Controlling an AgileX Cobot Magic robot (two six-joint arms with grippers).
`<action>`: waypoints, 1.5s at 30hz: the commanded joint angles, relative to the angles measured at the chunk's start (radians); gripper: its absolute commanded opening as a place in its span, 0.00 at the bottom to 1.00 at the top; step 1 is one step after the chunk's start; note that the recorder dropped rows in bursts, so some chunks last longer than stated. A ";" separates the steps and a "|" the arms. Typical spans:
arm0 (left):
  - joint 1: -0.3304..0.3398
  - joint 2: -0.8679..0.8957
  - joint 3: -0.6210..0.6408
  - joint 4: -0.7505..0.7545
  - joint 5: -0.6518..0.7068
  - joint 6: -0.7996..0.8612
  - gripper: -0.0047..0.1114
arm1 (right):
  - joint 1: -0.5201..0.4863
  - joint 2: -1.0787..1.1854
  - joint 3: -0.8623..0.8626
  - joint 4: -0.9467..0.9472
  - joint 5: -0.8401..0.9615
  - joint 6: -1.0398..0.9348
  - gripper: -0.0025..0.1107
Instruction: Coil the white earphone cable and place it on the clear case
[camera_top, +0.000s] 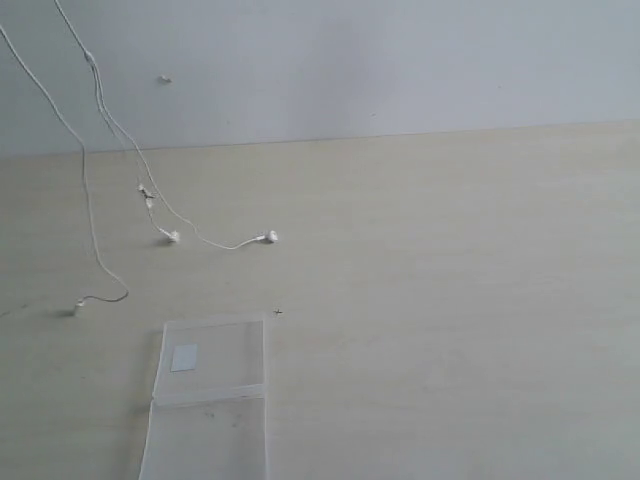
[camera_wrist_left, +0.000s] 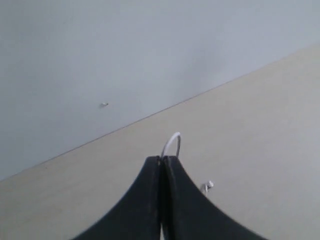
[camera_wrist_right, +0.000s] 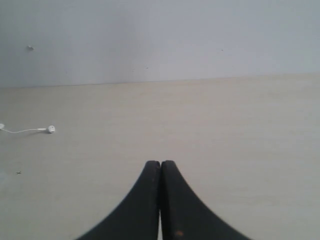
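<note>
The white earphone cable (camera_top: 238, 246) is seen stretched from the upper left edge of the exterior view down onto the light wooden table (camera_top: 450, 300), two strands being lifted off the surface and carried out of frame. In the left wrist view, the left gripper (camera_wrist_left: 161, 160) is shown clenched, with a small loop of the cable pinched between its black fingertips and standing up just beyond them. One earbud (camera_top: 172, 236) and the other earbud (camera_top: 270, 237) are laid on the table near each other, joined by thin branches; a small inline remote (camera_top: 147, 192) is seen on the branch above the first. The cable's free end (camera_top: 78, 305) is rested on the table to the left, curled into a short hook. The clear case (camera_top: 255, 350) is laid open and flat at the near left of the table, its two halves joined at a hinge and the nearer half cut off by the frame's lower edge; a whitish square patch (camera_top: 185, 357) is seen in the farther half. The case is kept apart from every part of the cable, nothing being laid on it. The right gripper (camera_wrist_right: 160, 163) is shown shut tight, with nothing between its fingers, above bare table before a pale grey wall (camera_top: 400, 60).
</note>
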 joint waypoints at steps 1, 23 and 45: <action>0.000 -0.063 0.005 -0.015 -0.004 0.015 0.04 | -0.005 -0.007 0.004 -0.003 -0.009 -0.003 0.02; -0.001 -0.226 -0.058 -0.095 -0.019 0.086 0.04 | -0.005 -0.007 0.004 -0.003 -0.009 -0.003 0.02; -0.001 -0.227 -0.164 -0.211 -0.014 0.094 0.04 | -0.005 -0.007 0.004 -0.007 -0.010 -0.003 0.02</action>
